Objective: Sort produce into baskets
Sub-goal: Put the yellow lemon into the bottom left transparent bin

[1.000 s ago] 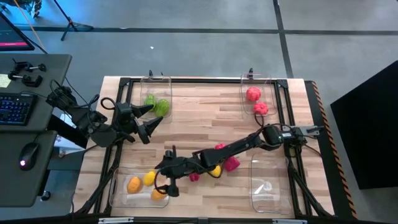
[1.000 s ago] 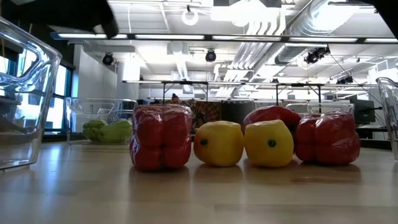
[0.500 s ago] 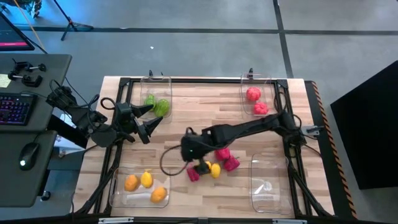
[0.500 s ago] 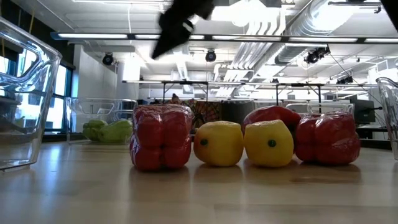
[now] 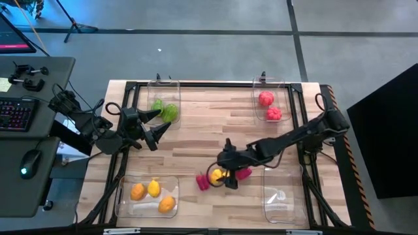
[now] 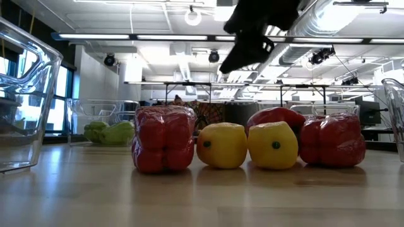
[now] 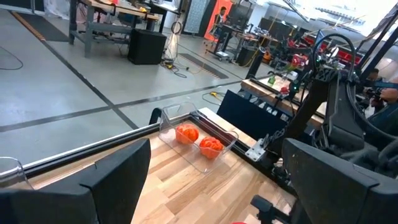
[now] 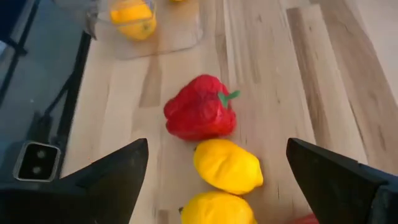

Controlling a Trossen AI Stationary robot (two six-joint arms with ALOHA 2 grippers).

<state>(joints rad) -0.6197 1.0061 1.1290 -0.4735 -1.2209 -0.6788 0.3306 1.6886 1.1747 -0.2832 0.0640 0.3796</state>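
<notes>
Orange-yellow produce (image 5: 153, 196) in near-left basket (image 5: 124, 189)

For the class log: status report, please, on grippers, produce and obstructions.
Right gripper open, empty, over the loose lemons and red peppers. Left gripper open, waiting beside the green bin. Nothing in the way.

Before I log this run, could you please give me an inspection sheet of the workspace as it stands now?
Surface: wooden table, dark frame along its edges.
Job's things: two yellow lemons and red peppers loose near the table's middle; green produce in one bin, two red pieces in another, three yellow-orange pieces in a third; fourth bin holds no produce.
Clutter: nothing seen.
Grippers: right tool open above the loose lemons; left tool open, waiting near the green bin.
Cables: black cable by the left arm.
Surroundings: desk with keyboard and mouse.
</notes>
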